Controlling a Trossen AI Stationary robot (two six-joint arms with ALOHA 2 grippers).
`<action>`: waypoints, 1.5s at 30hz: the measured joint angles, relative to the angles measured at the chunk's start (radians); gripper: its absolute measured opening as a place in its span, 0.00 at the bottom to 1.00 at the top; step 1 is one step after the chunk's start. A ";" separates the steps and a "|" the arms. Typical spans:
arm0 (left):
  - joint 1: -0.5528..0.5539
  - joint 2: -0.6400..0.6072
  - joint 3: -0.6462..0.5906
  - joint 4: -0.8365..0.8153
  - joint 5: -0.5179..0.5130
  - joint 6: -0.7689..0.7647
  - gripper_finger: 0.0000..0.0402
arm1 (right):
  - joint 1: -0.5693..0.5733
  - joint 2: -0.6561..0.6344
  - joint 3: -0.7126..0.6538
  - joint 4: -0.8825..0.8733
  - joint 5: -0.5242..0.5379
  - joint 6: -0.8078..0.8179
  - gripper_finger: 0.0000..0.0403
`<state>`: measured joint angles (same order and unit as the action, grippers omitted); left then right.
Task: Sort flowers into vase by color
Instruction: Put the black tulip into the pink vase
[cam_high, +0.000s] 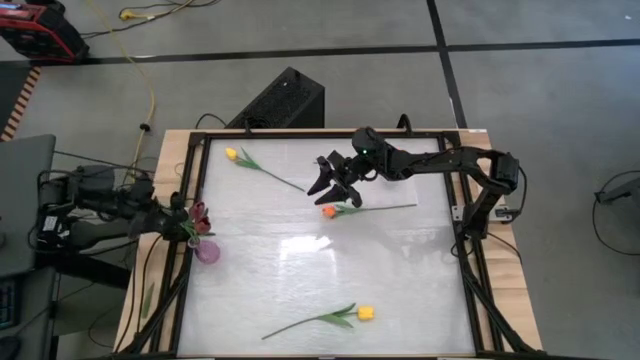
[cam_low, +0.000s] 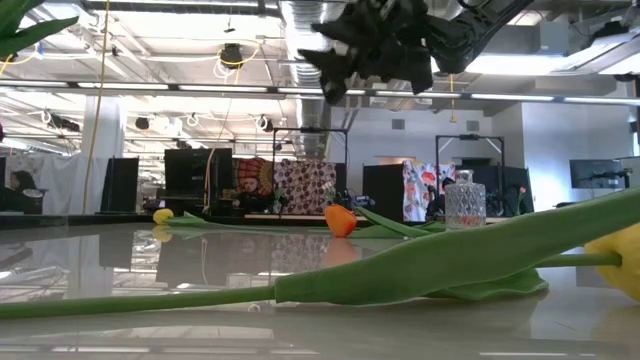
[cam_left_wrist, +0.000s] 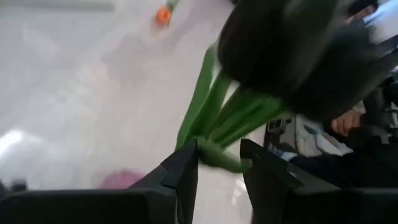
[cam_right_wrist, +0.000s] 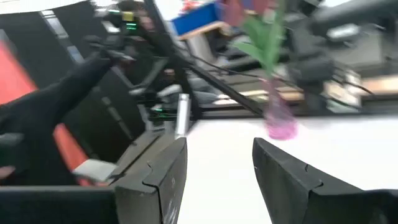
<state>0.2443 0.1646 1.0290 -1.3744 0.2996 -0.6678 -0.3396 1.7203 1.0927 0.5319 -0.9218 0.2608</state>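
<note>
The left claw is part open by the green stems of dark red tulips in a small pink vase at the worktop's left edge; the blooms fill its wrist view as a dark blur. The right claw hangs spread and empty above an orange tulip. Two yellow tulips lie well apart, one far, one near, the near one cut off in the low view.

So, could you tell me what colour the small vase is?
Translucent pink-purple glass vase; the high view shows it best.
</note>
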 joint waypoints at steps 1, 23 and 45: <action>0.000 0.000 0.007 0.017 -0.015 0.017 0.27 | -0.006 0.000 0.000 -0.021 0.024 0.000 0.51; 0.000 0.000 0.038 0.177 -0.088 0.155 0.27 | -0.063 0.000 0.000 -0.136 0.056 -0.009 0.51; 0.000 0.000 0.102 0.132 -0.159 0.132 0.27 | -0.070 0.000 0.000 -0.136 0.004 -0.008 0.51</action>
<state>0.2443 0.1646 1.1313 -1.2429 0.1405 -0.5357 -0.4099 1.7203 1.0927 0.3962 -0.9181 0.2527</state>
